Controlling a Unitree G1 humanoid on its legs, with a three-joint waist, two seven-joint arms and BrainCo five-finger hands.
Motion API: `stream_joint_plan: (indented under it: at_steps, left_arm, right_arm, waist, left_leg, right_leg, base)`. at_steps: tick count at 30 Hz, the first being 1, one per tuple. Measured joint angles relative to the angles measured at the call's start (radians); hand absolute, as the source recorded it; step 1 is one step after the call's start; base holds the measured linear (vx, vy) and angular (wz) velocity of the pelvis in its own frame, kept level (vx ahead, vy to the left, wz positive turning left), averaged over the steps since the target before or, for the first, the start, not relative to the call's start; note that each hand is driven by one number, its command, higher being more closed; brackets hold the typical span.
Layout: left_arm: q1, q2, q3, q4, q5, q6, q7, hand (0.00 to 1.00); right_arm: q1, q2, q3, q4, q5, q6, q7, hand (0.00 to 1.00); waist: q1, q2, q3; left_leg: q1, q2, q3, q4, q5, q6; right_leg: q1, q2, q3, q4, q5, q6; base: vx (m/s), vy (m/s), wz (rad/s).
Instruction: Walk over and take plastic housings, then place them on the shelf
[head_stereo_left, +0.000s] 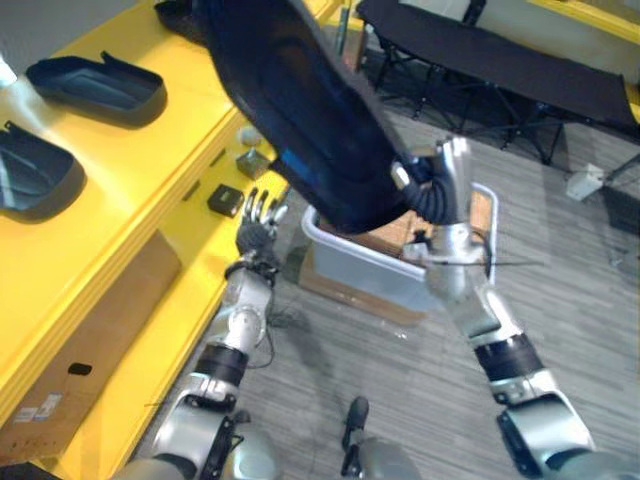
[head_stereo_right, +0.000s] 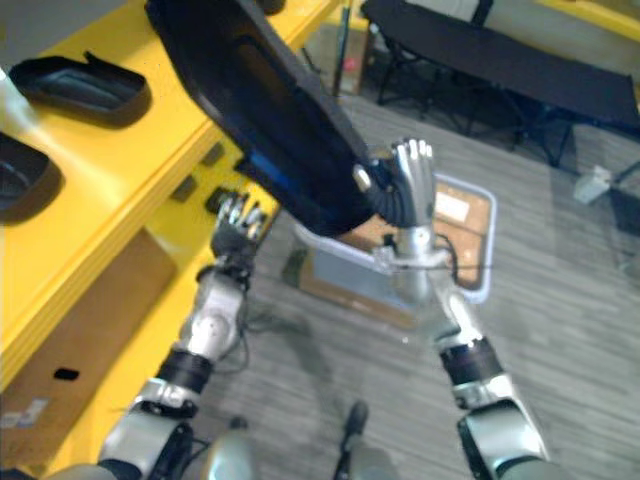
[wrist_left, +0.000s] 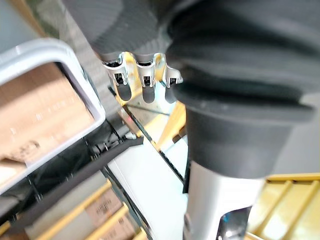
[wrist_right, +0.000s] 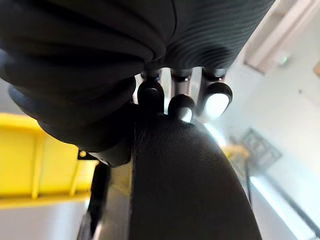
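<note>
Housing (head_stereo_left: 300, 110), large and black, hangs tilted in the air above the front edge of the yellow shelf (head_stereo_left: 130, 170). Its lower end is grasped by the right robot hand (head_stereo_left: 447, 185), whose fingertips (wrist_right: 181, 106) press on its rim. A second housing (head_stereo_left: 100, 88) and a third housing (head_stereo_left: 35, 180) lie on the shelf top, back from that edge. The left robot hand (head_stereo_left: 256, 228) is released, fingers straight and spread, just beside the shelf's front edge. A grey bin (head_stereo_left: 370, 270) holding cardboard stands on the floor near the shelf.

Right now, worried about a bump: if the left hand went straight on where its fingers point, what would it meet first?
Likely the lower edge of the black housing held in the right hand, though depth is unclear.
</note>
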Motion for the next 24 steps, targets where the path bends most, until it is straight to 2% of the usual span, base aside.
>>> stream_joint_plan:
  at_steps: [2, 5, 10, 12, 14, 17, 21, 24]
  left_arm:
    - [0.019, -0.004, 0.006, 0.023, 0.070, 0.010, 0.023, 0.00]
    - [0.050, -0.011, 0.010, 0.062, 0.109, 0.029, 0.052, 0.00]
    - [0.073, -0.020, 0.011, 0.104, 0.092, 0.026, 0.050, 0.00]
    - [0.074, -0.022, 0.018, 0.108, 0.007, 0.003, 0.001, 0.00]
    - [0.081, -0.022, 0.027, 0.108, -0.103, -0.036, -0.095, 0.00]
    - [0.098, -0.026, 0.029, 0.106, -0.209, -0.097, -0.211, 0.00]
    - [0.104, -0.034, 0.037, 0.081, -0.337, -0.141, -0.343, 0.00]
    - [0.105, -0.052, 0.040, 0.040, -0.416, -0.169, -0.413, 0.00]
  right_arm:
    - [0.000, -0.001, -0.014, -0.021, 0.001, -0.013, -0.003, 1.00]
    - [0.000, -0.002, -0.030, -0.048, 0.009, -0.031, -0.003, 1.00]
    - [0.011, -0.002, -0.037, -0.062, 0.012, -0.037, 0.000, 1.00]
    - [0.023, -0.002, -0.037, -0.062, 0.011, -0.037, 0.010, 1.00]
    - [0.053, -0.002, -0.037, -0.060, 0.008, -0.037, 0.012, 1.00]
    - [0.072, -0.002, -0.037, -0.053, 0.005, -0.037, 0.010, 1.00]
    - [0.072, 0.000, -0.037, -0.013, -0.002, -0.037, 0.006, 1.00]
    - [0.073, 0.000, -0.036, 0.015, -0.003, -0.036, 0.006, 1.00]
  waist:
    - [-0.005, 0.000, -0.008]
    - [-0.011, -0.001, -0.016]
    - [-0.012, -0.004, -0.021]
    - [-0.012, -0.004, -0.022]
    - [-0.012, -0.004, -0.029]
    - [-0.013, -0.003, -0.053]
    - [-0.012, -0.004, -0.064]
    - [-0.010, -0.004, -0.064]
  left_leg:
    - [0.002, 0.000, 0.000, -0.006, 0.002, 0.000]
    - [0.008, 0.000, 0.002, -0.017, 0.006, -0.001]
    - [0.017, 0.000, 0.008, -0.022, 0.006, -0.001]
    - [0.023, -0.001, 0.008, -0.028, 0.009, -0.002]
    - [0.038, -0.004, 0.008, -0.052, 0.018, -0.002]
    - [0.045, -0.004, 0.008, -0.069, 0.024, -0.004]
    - [0.055, -0.008, 0.005, -0.091, 0.039, -0.004]
    - [0.063, -0.013, 0.005, -0.107, 0.048, -0.004]
  right_leg:
    - [0.000, 0.000, 0.000, 0.000, -0.002, 0.003]
    - [0.000, 0.001, 0.000, 0.000, -0.003, 0.003]
    - [0.003, 0.000, 0.007, 0.000, -0.003, 0.003]
    - [0.007, 0.000, 0.007, 0.000, -0.003, 0.004]
    - [0.018, -0.003, 0.003, -0.001, -0.008, 0.005]
    - [0.016, -0.004, 0.000, -0.001, -0.012, 0.003]
    - [0.016, -0.010, -0.006, -0.001, -0.013, 0.002]
    - [0.017, -0.013, -0.008, -0.001, -0.012, 0.002]
  base:
    - [0.00, 0.000, 0.00]
    - [0.00, 0.000, 0.00]
    - [0.00, 0.015, -0.03]
    - [0.00, 0.000, 0.00]
    - [-0.02, 0.012, 0.05]
    - [0.00, 0.002, 0.01]
    - [0.00, 0.006, 0.03]
    - [-0.01, 0.004, 0.01]
